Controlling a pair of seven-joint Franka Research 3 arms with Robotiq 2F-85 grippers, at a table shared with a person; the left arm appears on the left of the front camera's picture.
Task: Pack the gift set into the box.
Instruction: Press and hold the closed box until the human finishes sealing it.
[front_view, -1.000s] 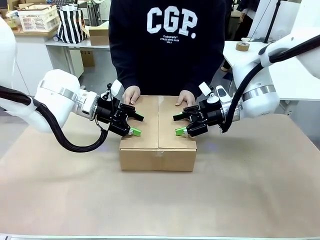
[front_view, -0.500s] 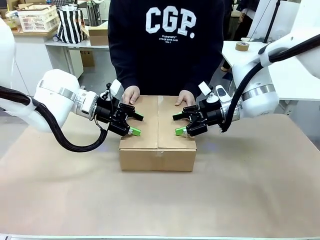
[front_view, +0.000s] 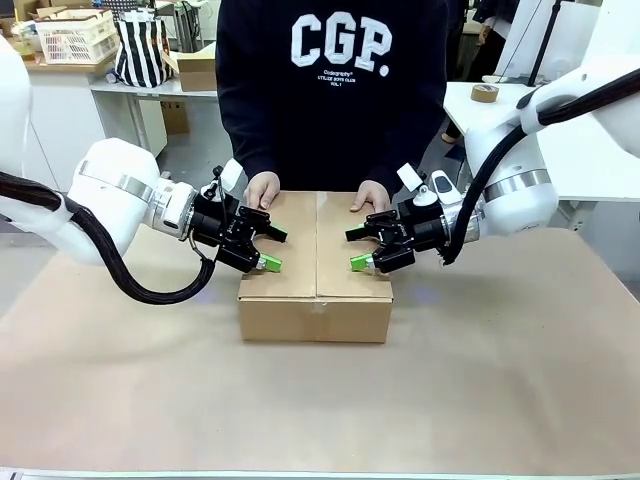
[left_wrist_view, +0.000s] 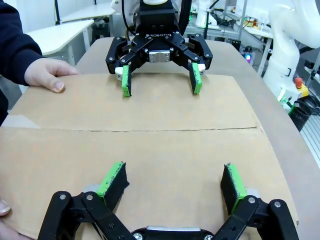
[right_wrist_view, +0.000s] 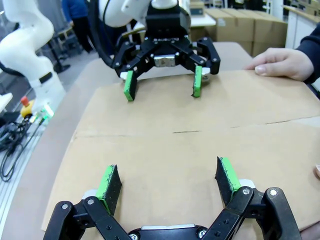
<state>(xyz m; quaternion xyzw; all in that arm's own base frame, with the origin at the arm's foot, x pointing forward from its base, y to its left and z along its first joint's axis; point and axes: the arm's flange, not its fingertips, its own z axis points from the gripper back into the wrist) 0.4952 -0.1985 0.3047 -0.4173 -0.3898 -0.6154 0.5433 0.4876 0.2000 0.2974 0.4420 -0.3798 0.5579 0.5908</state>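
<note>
Frontally, a large plain brown corrugated cardboard box (front_view: 315, 300) sits mid-way across the bench (front_view: 500, 380), whose surface is matte tan. The box's top flaps lie flat and shut, meeting in one straight seam. At the far edge a person's hand (front_view: 263, 189) rests on the left flap, and a second hand (front_view: 371, 196) rests on the right flap. The left claw (front_view: 268, 248), black with green pads, is over the left flap with its jaws spread wide and empty. The right claw (front_view: 358, 249) mirrors it over the right flap, equally wide and empty. Contact with the cardboard cannot be determined.

Left wrist view: the left claw (left_wrist_view: 174, 181) gapes over smooth, unprinted cardboard and grips nothing. The right claw (left_wrist_view: 161, 81) faces it across the seam.

Right wrist view: the right claw (right_wrist_view: 168, 179) is fully spread above its flap and holds nothing. The left claw (right_wrist_view: 163, 84) stands opposite, beyond the seam.
</note>
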